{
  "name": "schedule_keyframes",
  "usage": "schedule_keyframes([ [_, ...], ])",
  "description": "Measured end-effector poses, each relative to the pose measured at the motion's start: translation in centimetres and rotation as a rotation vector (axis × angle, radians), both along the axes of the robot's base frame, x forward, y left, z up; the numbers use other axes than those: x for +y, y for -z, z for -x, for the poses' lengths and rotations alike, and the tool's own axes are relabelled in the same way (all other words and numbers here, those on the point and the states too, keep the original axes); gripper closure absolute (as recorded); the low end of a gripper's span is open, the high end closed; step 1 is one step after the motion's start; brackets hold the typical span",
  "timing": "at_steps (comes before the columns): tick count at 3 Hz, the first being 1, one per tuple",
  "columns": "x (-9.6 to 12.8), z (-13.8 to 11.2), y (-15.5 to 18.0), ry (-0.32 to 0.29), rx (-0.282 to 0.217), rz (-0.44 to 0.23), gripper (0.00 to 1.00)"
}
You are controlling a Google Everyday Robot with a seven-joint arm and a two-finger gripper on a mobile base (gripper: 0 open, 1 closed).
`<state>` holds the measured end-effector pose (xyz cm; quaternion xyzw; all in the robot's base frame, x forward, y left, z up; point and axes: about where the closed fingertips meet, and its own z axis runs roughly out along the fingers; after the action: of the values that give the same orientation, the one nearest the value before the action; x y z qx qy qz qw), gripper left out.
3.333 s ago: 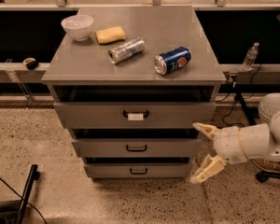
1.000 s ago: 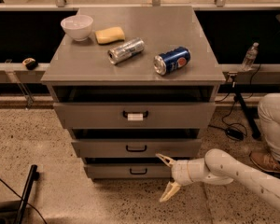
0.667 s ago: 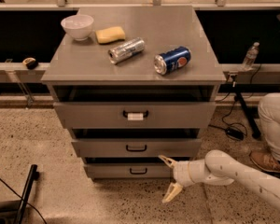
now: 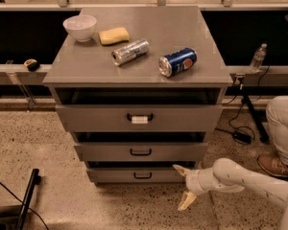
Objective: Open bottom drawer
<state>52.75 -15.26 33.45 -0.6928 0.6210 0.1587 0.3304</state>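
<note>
The bottom drawer (image 4: 120, 175) is the lowest of three grey drawers in the cabinet, with a plain shallow front and a small black loop handle (image 4: 142, 175). Its front sits about level with the other drawer fronts. My gripper (image 4: 184, 187) is at the end of a white arm coming in from the right, low near the floor. It is in front of the bottom drawer's right end and a little below it. Its two cream fingers (image 4: 186, 201) are spread wide apart and hold nothing.
The middle drawer (image 4: 141, 152) and the labelled top drawer (image 4: 139, 118) are above. On the cabinet top (image 4: 86, 66) lie a white bowl (image 4: 80, 27), a yellow sponge (image 4: 114, 35), a silver can (image 4: 130, 51) and a blue can (image 4: 177, 62). A person's leg (image 4: 283, 123) is at right.
The arm has come down: the gripper has moved from beside the middle drawer's right end to in front of the bottom drawer's right end. The fingers stay spread.
</note>
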Motion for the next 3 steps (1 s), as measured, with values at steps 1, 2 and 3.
schedule_keyframes([
  [1,-1.0,-0.4,1.5,-0.012,0.013,0.049,0.00],
  [2,-1.0,-0.4,1.6,-0.012,0.013,0.049,0.00],
  [3,0.4,-1.2,3.9,-0.072,0.018,0.064,0.00],
])
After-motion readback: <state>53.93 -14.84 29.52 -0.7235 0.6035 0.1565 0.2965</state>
